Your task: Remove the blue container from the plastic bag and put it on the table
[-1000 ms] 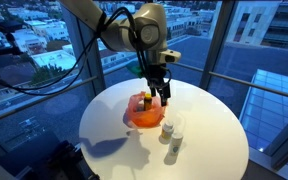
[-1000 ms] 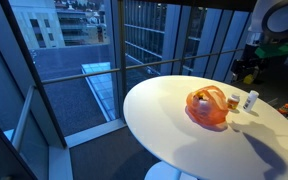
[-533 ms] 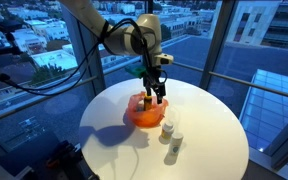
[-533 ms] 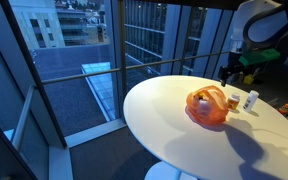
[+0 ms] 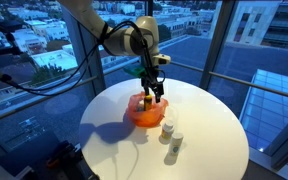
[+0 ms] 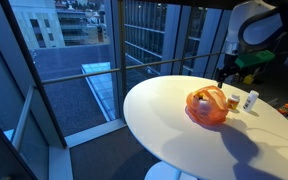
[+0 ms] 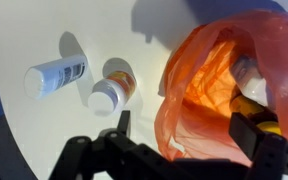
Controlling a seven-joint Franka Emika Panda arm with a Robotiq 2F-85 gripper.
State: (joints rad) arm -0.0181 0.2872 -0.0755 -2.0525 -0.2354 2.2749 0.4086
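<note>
An orange plastic bag [image 5: 142, 113] [image 6: 206, 107] lies crumpled on the round white table [image 5: 216, 140] [image 6: 162, 122]. In the wrist view the bag [image 7: 219, 75] gapes open, showing a pale item and a yellow item [image 7: 260, 108] inside. No blue container shows in any view. My gripper [image 5: 155, 94] [image 6: 223, 74] hangs just above the bag's far side, open and empty. In the wrist view its two dark fingers [image 7: 189, 132] straddle the bag's near edge.
Two white bottles [image 5: 170, 137] [image 6: 242, 100] sit on the table beside the bag; in the wrist view both stand upright [image 7: 112, 92]. A small red object [image 6: 284, 107] lies near the table edge. Glass walls surround the table.
The arm has swung sideways toward the bag and the gripper now hangs over it, slightly lower. Bag and bottles have not moved.
</note>
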